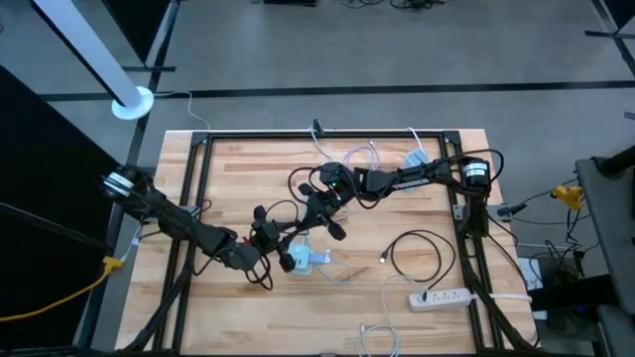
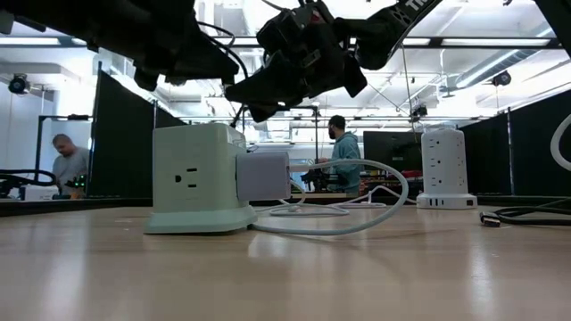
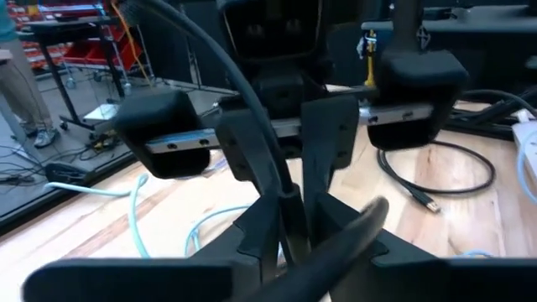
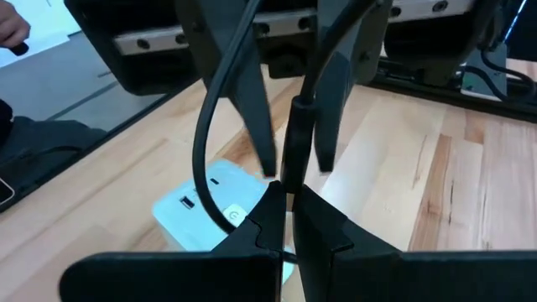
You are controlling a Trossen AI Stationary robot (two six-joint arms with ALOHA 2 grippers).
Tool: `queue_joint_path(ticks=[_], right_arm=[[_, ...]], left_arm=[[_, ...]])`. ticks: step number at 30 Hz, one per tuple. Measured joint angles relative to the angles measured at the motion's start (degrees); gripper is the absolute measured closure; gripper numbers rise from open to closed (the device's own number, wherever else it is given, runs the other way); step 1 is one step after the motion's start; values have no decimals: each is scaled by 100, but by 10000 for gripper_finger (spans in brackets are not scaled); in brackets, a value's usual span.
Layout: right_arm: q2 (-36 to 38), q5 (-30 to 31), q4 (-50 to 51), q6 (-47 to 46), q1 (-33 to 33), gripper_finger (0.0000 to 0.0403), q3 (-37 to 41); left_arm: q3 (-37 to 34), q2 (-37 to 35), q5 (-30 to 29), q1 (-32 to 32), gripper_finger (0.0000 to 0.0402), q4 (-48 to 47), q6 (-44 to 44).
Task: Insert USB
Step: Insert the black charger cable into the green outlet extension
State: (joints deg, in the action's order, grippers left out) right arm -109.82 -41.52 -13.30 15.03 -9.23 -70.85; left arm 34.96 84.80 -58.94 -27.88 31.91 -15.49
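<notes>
Both grippers meet mid-frame: right gripper (image 4: 285,220) clamped on the cable (image 4: 201,143), left fingers (image 4: 252,117) narrowly astride it, cube (image 1: 301,261) just below.

Both arms crowd above the power cube (image 1: 298,260); cables and a white power tower lie behind.

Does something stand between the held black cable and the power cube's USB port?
Nothing visible does. The right gripper holds the black cable above the power cube, whose USB port lies bare. The left gripper flanks the cable.
</notes>
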Motion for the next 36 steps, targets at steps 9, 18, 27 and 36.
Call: queue_joint_path(ticks=[9,18,27,36], right_arm=[[0,19,-26,-37,-2,403,0],[0,91,-46,-298,-11,403,-2],[204,356,1254,-93,0,368,11],[361,608,2736,64,12,319,11]], left_arm=[[0,7,-179,-7,379,87,-149],[0,13,-437,-9,379,125,-332],[63,75,-1090,-193,379,212,-424],[868,981,-1795,-483,379,79,-274]])
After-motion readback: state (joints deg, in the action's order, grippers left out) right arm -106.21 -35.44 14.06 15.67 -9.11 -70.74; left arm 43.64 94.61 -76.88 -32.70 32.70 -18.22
